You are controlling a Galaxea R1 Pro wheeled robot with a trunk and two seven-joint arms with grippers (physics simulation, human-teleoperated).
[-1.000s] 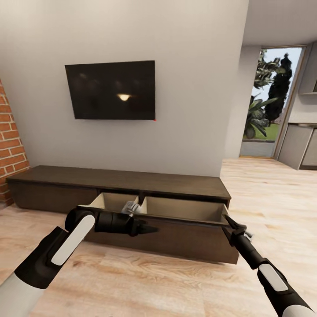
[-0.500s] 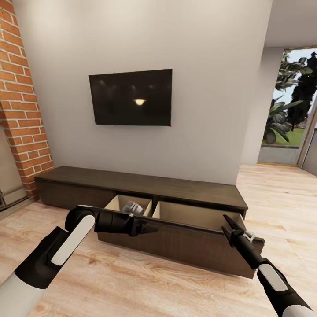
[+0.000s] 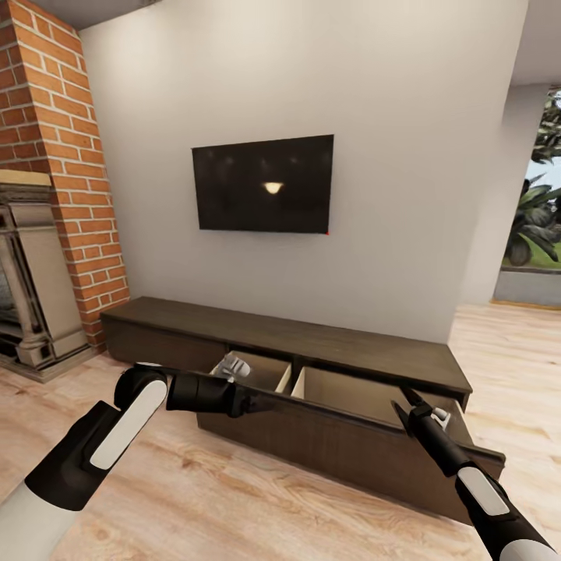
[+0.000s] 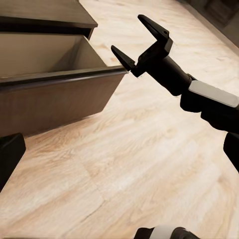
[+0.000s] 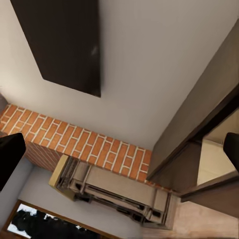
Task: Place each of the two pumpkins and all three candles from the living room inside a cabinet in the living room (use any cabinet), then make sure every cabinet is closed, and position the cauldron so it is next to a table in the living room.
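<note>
The long dark-brown cabinet point(image 3: 312, 340) stands against the wall with its wide drawer front point(image 3: 351, 446) pulled out. A pale grey-white piece shows at the drawer's left compartment, and another point(image 3: 442, 419) at its right end; they are parts of my own arms. My left gripper point(image 3: 267, 405) hovers open over the drawer's front edge. My right gripper point(image 3: 403, 405) is open at the drawer's right corner, with its jaws spread and nothing between them in the left wrist view point(image 4: 127, 33). The pumpkins, cauldron and table are out of view.
A brick chimney with a stone fireplace point(image 3: 39, 304) stands at the left. A dark TV point(image 3: 265, 185) hangs on the wall above the cabinet. A window with plants point(image 3: 538, 226) is at the far right. Wood floor point(image 3: 234, 499) stretches in front of the drawer.
The view has swung left: the cabinet and TV sit further right in the picture and the fireplace has come into view. Both arms hold the same pose.
</note>
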